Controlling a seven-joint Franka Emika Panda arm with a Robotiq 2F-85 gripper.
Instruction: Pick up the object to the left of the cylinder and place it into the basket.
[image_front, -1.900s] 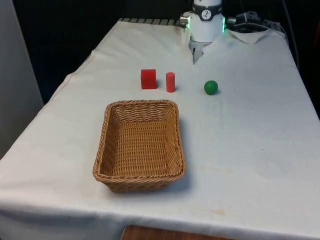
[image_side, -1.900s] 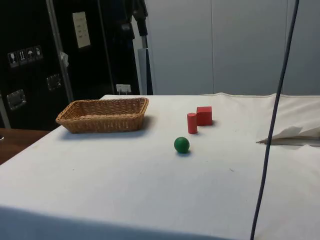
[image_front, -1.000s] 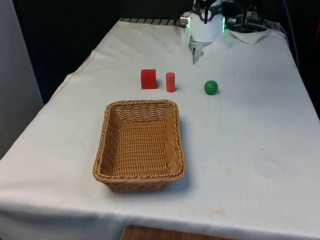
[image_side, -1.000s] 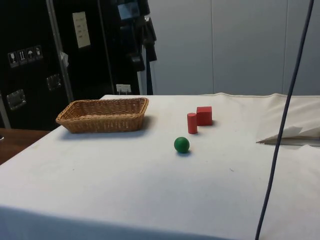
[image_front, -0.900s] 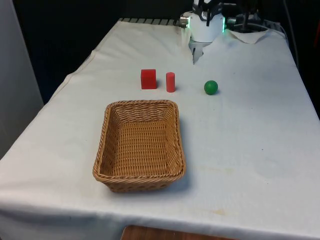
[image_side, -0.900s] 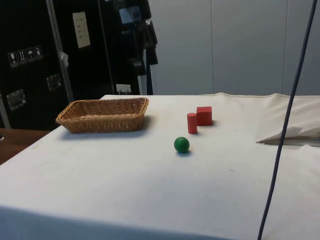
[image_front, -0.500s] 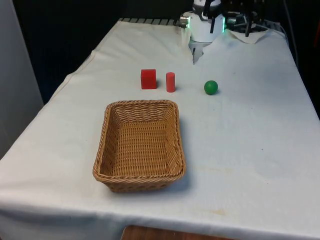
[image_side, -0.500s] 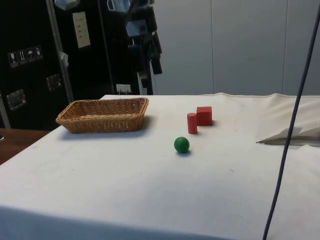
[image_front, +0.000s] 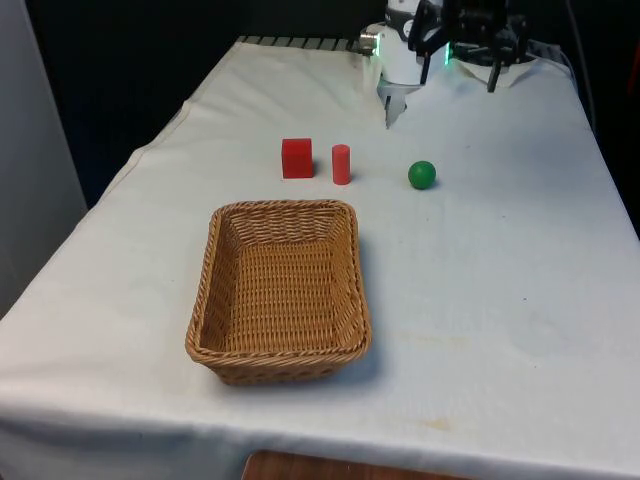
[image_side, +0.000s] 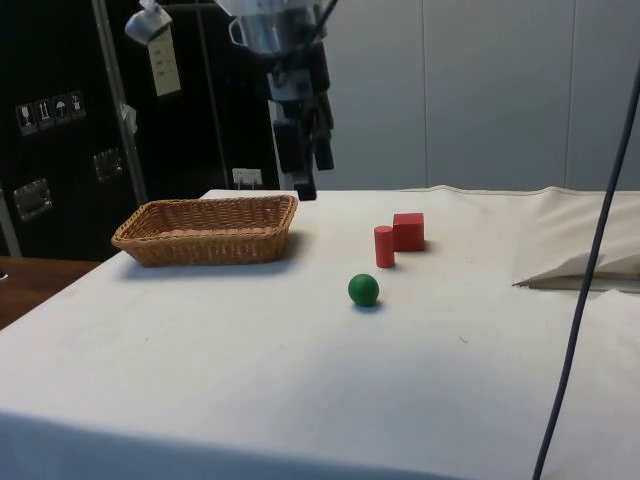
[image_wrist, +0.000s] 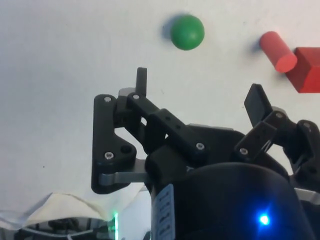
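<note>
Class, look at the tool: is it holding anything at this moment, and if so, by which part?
Nothing is held. The tool is open and empty above the cloth, with the red cube, red cylinder and green ball resting untouched.

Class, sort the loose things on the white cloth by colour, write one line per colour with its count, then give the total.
Red: 2, the cube and the cylinder
Green: 1, the ball
Tan: 1, the wicker basket
Total: 4
</note>
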